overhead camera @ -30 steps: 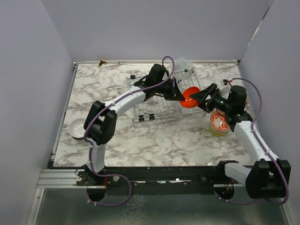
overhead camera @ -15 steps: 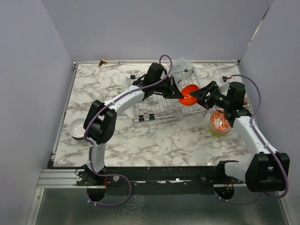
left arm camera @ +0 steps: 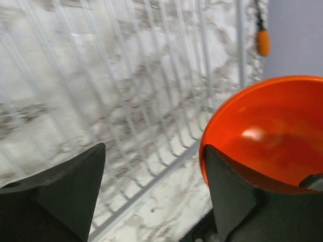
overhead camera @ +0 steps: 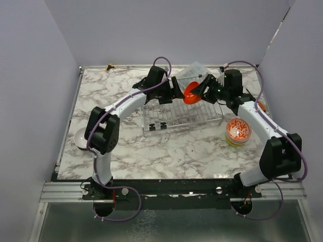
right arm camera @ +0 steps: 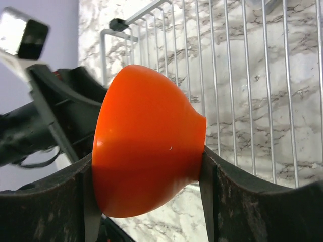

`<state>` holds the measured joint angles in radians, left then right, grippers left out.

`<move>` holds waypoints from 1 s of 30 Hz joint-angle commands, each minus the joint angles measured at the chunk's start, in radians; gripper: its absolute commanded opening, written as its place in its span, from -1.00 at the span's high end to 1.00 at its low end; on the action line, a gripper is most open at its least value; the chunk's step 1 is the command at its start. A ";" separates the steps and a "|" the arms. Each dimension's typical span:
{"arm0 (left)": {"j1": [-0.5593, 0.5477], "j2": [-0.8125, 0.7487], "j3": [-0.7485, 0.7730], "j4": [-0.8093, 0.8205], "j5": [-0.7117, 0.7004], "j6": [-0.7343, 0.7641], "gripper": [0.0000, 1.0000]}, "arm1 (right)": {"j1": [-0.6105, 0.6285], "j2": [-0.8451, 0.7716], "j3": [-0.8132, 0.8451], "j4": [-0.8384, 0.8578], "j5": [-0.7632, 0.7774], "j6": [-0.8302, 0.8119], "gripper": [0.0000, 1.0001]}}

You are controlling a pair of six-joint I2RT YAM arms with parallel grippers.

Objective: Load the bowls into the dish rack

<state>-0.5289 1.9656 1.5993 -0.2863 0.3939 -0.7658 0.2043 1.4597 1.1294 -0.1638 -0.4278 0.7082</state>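
An orange bowl [overhead camera: 190, 94] hangs on its side over the back of the dish rack [overhead camera: 166, 117], with my right gripper [overhead camera: 198, 91] shut on it. In the right wrist view the orange bowl [right arm camera: 146, 161] sits clamped rim to foot between the fingers [right arm camera: 209, 194] of the right gripper [right arm camera: 149, 189]. My left gripper [overhead camera: 177, 94] stands open just left of it. In the left wrist view the left gripper [left arm camera: 154, 151] has empty space between its jaws, and the orange bowl [left arm camera: 267, 131] shows behind its right finger [left arm camera: 227, 196]. The wire dish rack [left arm camera: 126, 101] lies below.
A stack of bowls [overhead camera: 237, 130], red-patterned one on top, stands right of the rack. A white bowl [overhead camera: 81, 137] sits at the table's left edge. A clear plastic bag [overhead camera: 194, 70] lies behind the rack. A small orange-handled screwdriver [left arm camera: 262, 41] rests by the wall.
The left gripper was shut on the orange bowl and has opened. The right gripper has closed on the bowl. Both grippers and the bowl moved toward the back of the rack.
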 commanded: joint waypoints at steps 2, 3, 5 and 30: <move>0.027 -0.134 -0.008 -0.200 -0.370 0.189 -0.72 | 0.054 0.106 0.178 -0.170 0.282 -0.178 0.13; 0.028 -0.151 -0.009 -0.214 -0.428 0.202 -0.79 | 0.063 0.128 0.210 -0.189 0.327 -0.214 0.13; 0.035 -0.186 -0.017 -0.227 -0.497 0.230 -0.88 | 0.076 0.166 0.270 -0.225 0.407 -0.276 0.14; 0.084 -0.448 -0.223 -0.091 -0.584 0.274 -0.98 | 0.181 0.619 0.633 -0.149 0.952 -1.045 -0.02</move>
<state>-0.4744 1.5322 1.3830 -0.4103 -0.2474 -0.4747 0.3672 2.0468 1.7153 -0.3828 0.4294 -0.2241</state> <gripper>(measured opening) 0.987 0.650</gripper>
